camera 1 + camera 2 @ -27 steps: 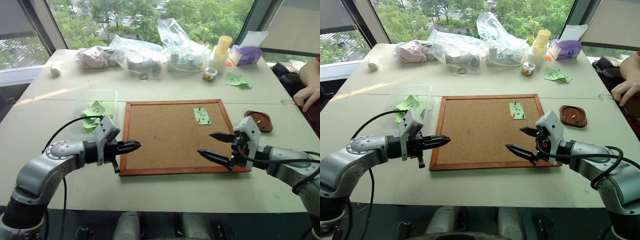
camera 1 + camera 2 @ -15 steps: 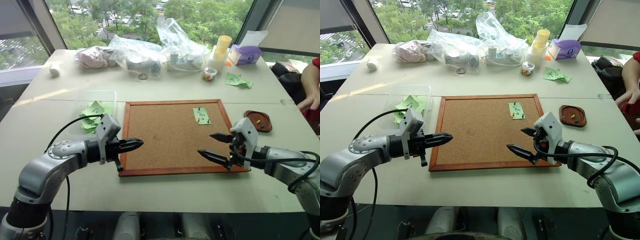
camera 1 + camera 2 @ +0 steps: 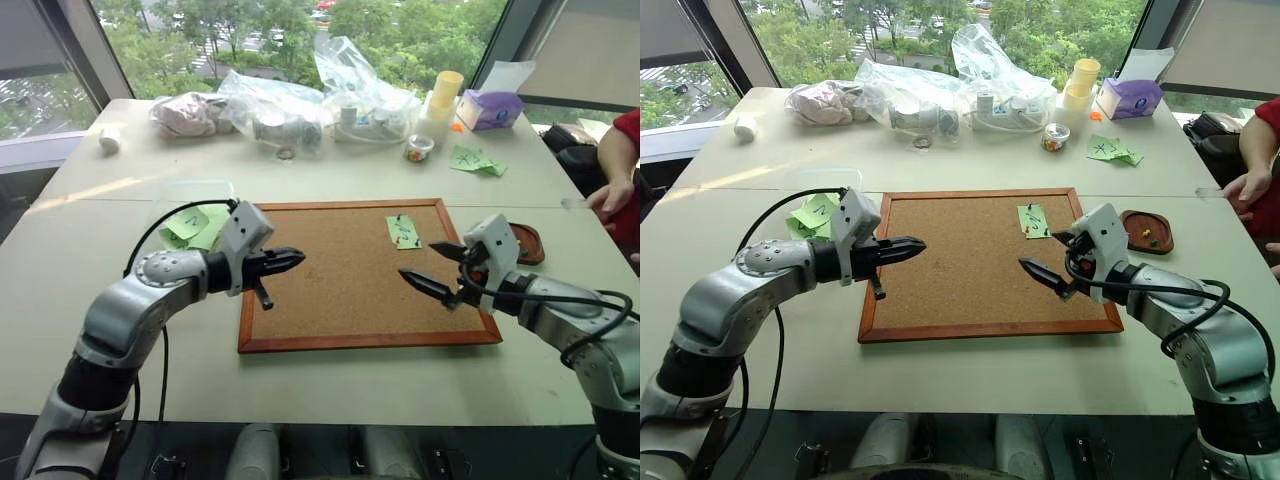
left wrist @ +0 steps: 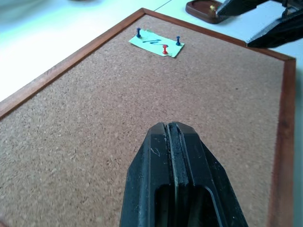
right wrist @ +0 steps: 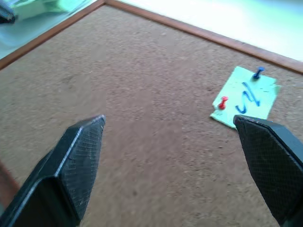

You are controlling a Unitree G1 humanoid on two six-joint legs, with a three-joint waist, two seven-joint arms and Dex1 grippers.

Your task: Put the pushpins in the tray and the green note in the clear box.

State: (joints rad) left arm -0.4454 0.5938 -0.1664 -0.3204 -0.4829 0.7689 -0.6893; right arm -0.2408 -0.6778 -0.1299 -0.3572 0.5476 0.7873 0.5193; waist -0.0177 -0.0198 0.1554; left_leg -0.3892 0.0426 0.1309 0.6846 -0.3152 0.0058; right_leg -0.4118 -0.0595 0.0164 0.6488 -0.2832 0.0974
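The green note (image 3: 403, 232) is pinned to the corkboard (image 3: 330, 290) near its far right corner. A red pushpin (image 4: 164, 48) and two blue pushpins (image 4: 138, 32) hold it. My right gripper (image 3: 420, 262) hovers open just in front of the note, with nothing between its fingers (image 5: 80, 146). My left gripper (image 3: 290, 260) is shut and empty above the board's left side. The reddish-brown tray (image 3: 1146, 230) sits right of the board with small coloured pins in it. The clear box (image 3: 190, 215), holding green slips, stands left of the board, partly hidden by my left arm.
Clear plastic bags (image 3: 300, 100), stacked cups (image 3: 445, 95), a purple tissue box (image 3: 490, 108) and loose green slips (image 3: 475, 160) line the table's far side. A person's hand (image 3: 610, 195) rests at the right edge.
Both arms have moved forward over the corkboard. The left gripper went from the board's left frame onto its surface, and the right gripper came closer to the note. The person's hand shifted.
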